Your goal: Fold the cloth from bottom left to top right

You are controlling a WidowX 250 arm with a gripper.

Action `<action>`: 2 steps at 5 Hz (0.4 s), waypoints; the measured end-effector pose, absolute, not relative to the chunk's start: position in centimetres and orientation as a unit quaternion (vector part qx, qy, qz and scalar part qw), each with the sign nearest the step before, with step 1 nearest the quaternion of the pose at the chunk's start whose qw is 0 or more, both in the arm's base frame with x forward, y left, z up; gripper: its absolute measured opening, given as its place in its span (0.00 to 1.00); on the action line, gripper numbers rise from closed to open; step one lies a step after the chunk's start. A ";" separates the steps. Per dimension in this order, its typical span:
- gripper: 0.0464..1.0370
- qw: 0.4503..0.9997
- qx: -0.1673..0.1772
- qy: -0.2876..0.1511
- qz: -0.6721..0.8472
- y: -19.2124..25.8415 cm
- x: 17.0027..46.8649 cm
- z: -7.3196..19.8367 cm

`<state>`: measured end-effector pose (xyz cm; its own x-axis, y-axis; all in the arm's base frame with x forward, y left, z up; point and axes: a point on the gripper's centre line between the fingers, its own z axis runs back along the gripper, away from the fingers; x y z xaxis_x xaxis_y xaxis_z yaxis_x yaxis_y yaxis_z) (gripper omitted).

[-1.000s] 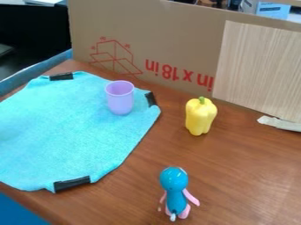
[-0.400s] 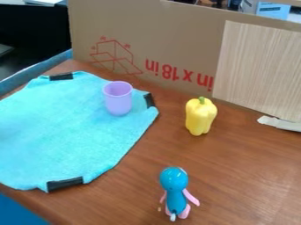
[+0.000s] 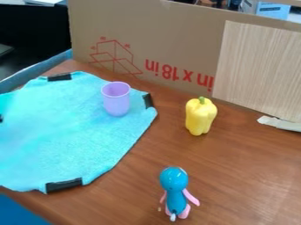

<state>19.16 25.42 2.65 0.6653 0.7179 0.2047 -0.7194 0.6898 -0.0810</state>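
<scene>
Cloth (image 3: 70, 132) lies broad across the left of the bench (image 3: 235, 171), cut by the view's edge — its long axis and heading are unclear. I cannot tell which way it lies from the jaws, nor whether they are spread or pressed together. The fold should run up and right, toward the purple cup (image 3: 116, 100) on it — a likely snag. Beyond stand a yellow pepper (image 3: 200, 117) and a blue figure (image 3: 174, 179).
</scene>
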 end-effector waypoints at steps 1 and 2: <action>0.02 0.909 0.000 -0.132 0.395 24.0 21.2 4.4; 0.02 0.902 -0.006 -0.147 0.407 22.0 23.2 5.9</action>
<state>23.25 22.01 5.87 0.6263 0.7351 0.2597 -0.7314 0.6693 -0.1305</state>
